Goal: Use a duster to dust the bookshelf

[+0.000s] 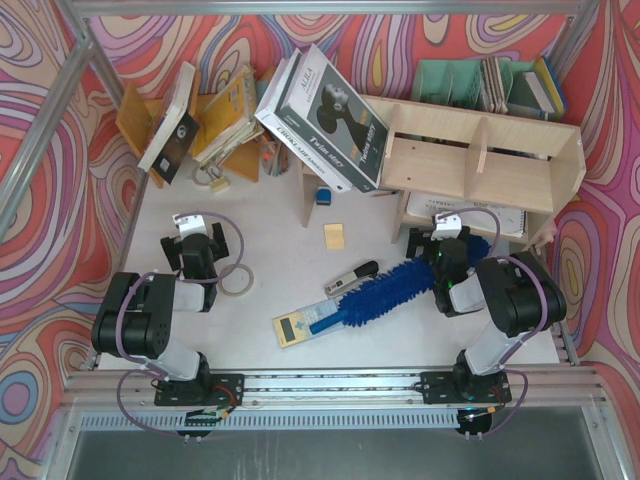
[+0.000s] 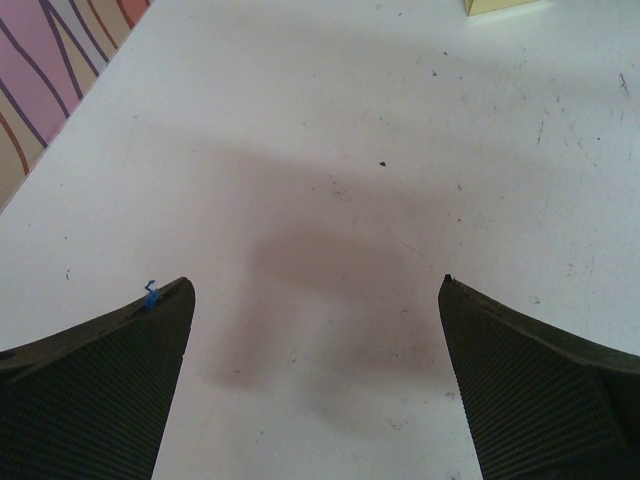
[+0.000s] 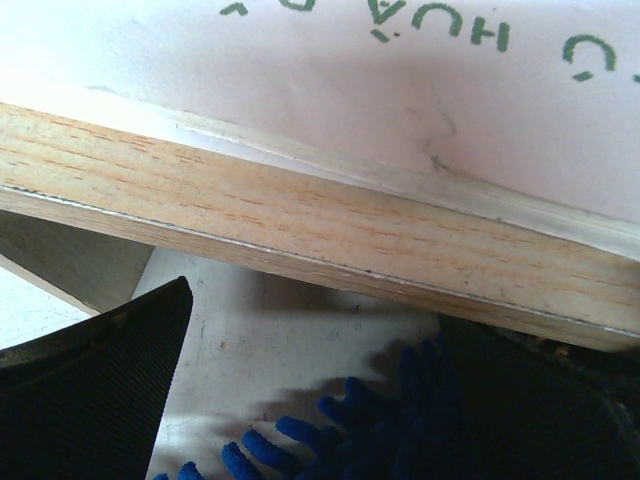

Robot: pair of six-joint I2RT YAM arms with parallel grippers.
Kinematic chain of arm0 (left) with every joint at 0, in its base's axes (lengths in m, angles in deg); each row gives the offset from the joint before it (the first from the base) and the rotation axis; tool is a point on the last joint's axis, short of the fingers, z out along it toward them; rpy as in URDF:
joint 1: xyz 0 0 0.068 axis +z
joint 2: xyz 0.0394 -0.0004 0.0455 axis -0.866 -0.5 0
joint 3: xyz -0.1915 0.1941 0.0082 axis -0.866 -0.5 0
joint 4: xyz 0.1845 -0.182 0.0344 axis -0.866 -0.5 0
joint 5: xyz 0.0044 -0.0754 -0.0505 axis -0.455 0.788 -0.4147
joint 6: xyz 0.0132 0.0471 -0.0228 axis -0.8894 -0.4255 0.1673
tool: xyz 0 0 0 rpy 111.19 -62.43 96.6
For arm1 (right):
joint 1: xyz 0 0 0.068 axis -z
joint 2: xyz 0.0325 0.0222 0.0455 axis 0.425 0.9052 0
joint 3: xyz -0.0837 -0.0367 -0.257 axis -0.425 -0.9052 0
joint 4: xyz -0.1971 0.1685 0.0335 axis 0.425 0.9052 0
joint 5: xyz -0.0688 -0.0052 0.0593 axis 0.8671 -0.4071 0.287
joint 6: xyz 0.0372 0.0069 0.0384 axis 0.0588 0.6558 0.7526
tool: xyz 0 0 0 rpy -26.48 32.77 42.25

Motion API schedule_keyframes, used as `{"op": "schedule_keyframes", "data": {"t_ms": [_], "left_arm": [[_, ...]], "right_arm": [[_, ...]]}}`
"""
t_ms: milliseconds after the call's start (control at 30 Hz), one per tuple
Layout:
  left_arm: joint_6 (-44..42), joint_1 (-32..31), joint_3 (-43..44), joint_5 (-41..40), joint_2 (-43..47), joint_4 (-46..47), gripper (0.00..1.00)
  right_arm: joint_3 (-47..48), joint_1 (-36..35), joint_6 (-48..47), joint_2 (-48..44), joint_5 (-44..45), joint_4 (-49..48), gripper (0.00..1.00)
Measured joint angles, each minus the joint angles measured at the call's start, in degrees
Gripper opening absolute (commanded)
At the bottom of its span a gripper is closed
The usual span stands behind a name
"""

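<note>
Top external view: finds papers lying in the lower compartment of the bookshelf (image 1: 480, 150), books standing in green file holders (image 1: 450, 80) behind it. Spots white bench (image 1: 270, 240) walled by swirling red-purple pattern. Notes left pincer (image 1: 195, 232) spread wide over bare bench, gripping nothing; right pincer (image 1: 447, 240) likewise agape, clamping nothing, at the fluffy tip of the duster (image 1: 395, 290), just beside the bookshelf.

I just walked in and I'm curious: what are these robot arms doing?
Nothing is being dusted yet. The blue duster lies on the table, not held. The right claw is open at its fluffy end, close to the bookshelf. The left claw is open over bare table.
</note>
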Motion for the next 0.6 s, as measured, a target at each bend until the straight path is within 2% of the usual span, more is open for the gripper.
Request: {"op": "schedule_keyframes", "data": {"t_ms": [600], "left_arm": [[0.0, 0.0, 0.0, 0.0, 0.0, 0.0, 0.98]], "right_arm": [[0.1, 0.4, 0.3, 0.0, -0.3, 0.4, 0.99]]}}
